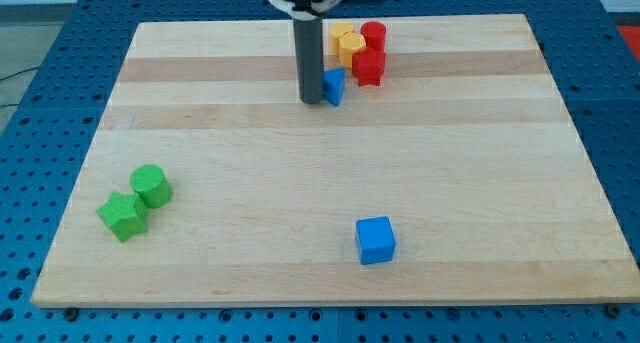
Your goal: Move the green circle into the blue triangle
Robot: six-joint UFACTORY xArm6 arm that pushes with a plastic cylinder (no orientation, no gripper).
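Observation:
The green circle (151,185) sits near the view's lower left on the wooden board (250,243), touching a green star (123,215) just below-left of it. The blue triangle (334,85) stands near the view's top centre. My tip (313,101) rests on the board right against the blue triangle's left side, far from the green circle. The dark rod rises from the tip to the view's top edge.
A blue cube (375,240) lies at the lower centre-right. A cluster sits right of the blue triangle at the top: two yellow blocks (346,43), a red cylinder (374,35) and a red star (368,67).

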